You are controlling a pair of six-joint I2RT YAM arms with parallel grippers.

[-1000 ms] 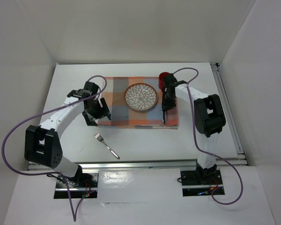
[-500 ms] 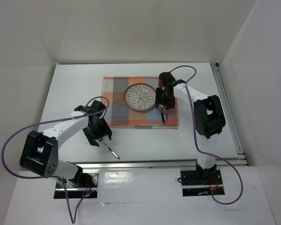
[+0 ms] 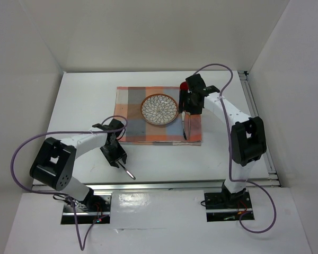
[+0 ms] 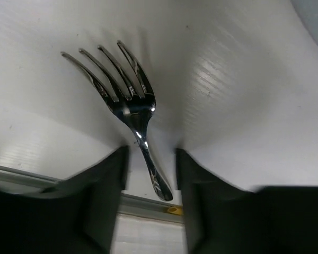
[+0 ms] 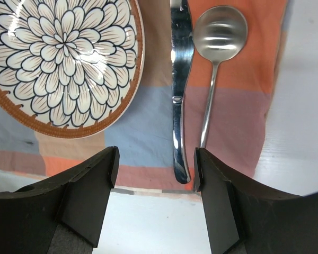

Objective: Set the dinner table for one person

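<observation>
As seen from above, the dinner table [image 3: 79,100] fills the enclosure floor, bearing a checked mat [image 3: 131,114] and plate [image 3: 159,109]; the left gripper [image 3: 114,154] sits over the fork [image 3: 129,172] near its front edge; left wrist view: fingers [image 4: 100,180] parted, straddling the fork handle; right wrist view: right gripper [image 5: 153,185] parted, empty, above knife [image 5: 179,90] and spoon [image 5: 217,47] lying side by side on the mat.

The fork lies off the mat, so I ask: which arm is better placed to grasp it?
Left. The left gripper is open around the handle of the fork; the right gripper hangs near the knife and spoon.
</observation>
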